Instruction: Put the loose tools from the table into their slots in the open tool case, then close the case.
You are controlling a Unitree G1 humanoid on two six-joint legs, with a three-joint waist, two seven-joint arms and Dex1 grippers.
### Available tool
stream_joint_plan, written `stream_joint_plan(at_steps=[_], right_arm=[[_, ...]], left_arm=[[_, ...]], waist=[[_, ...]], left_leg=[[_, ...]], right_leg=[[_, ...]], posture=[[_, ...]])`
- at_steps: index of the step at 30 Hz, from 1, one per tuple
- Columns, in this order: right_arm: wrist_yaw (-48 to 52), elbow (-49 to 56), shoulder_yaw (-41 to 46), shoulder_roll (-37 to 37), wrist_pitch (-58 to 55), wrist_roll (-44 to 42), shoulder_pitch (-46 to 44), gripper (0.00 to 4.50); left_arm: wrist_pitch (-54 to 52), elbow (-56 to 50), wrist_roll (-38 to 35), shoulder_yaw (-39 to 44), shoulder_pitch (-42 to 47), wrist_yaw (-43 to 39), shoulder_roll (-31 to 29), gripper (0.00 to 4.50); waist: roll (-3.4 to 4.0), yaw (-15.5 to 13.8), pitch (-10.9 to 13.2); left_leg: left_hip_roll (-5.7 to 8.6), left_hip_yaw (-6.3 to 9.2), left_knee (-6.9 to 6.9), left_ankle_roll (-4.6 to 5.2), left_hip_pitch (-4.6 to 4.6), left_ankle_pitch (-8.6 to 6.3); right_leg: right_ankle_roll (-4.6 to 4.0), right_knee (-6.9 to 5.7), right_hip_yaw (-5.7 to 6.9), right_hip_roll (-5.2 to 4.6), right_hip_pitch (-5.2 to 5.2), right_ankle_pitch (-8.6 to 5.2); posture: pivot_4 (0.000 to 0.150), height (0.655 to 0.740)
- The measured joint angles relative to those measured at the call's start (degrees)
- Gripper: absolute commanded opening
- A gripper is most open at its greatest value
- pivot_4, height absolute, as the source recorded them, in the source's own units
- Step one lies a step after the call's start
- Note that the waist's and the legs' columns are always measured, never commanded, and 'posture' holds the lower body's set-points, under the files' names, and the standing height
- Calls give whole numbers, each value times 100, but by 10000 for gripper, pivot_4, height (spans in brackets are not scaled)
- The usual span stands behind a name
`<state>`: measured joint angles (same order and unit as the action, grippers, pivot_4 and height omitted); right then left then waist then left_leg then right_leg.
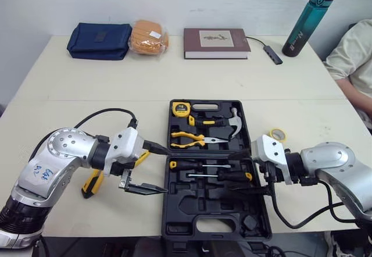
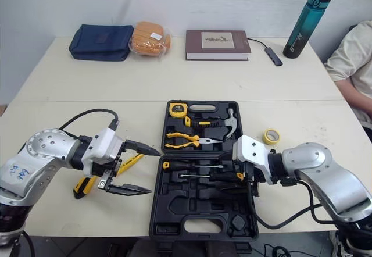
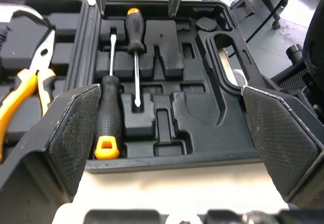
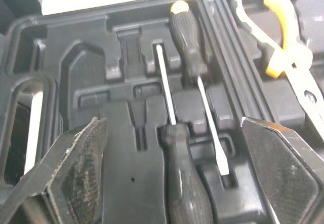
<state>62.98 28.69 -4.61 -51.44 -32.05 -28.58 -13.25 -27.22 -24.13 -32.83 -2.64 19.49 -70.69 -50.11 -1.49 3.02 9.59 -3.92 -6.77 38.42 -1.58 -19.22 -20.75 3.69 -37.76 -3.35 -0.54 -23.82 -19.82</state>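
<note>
- Now the left claw [image 1: 168, 171] gapes wide, empty, beside the open black plastic tool case [image 1: 192, 210].
- The right claw [image 1: 231, 171], wide open and empty, hovers over its black-handled screwdrivers [image 4: 187, 46].

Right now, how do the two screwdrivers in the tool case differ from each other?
The far screwdriver has its handle toward the robot's left; the near screwdriver has its toward the right. The far one lies closer to the hinge, the near one closer to the robot. Both have black handles with yellow ends and sit in slots.
</note>
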Motion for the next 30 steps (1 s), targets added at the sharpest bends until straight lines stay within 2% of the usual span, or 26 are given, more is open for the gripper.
stream_joint_plan(at_steps=[1,4,11,12,30], right_arm=[[-30,-85,0,244,147,0,26,44807],[-4,-350,-11,451,394,18,160,36306],[185,-782,-111,632,846,173,306,2181],[201,-868,-170,653,888,237,296,946],[249,-1315,-653,697,1198,865,36,946]], left_arm=[[-16,0,0,-28,45,6,32,45000],[-28,9,1,-81,63,9,72,45000],[-26,18,14,-121,171,-6,85,45000],[-28,18,14,-127,172,-7,86,45000],[-49,19,14,-192,229,-8,86,45000]], waist=[[0,0,0],[0,0,0],[0,11,0],[0,12,0],[-1,17,-2]], left_leg=[[1,-1,0,0,0,0],[1,-3,1,0,0,0],[-1,-3,15,1,1,0],[-1,-3,16,1,1,0],[-3,0,41,4,8,-3]], right_leg=[[0,0,0,0,0,0],[0,-2,-1,0,-1,0],[0,-12,-1,1,0,0],[0,-12,-1,1,0,0],[0,-25,0,2,11,0]], posture=[[1500,7400],[1500,7400],[1500,7400],[1500,7400],[1500,7400]])
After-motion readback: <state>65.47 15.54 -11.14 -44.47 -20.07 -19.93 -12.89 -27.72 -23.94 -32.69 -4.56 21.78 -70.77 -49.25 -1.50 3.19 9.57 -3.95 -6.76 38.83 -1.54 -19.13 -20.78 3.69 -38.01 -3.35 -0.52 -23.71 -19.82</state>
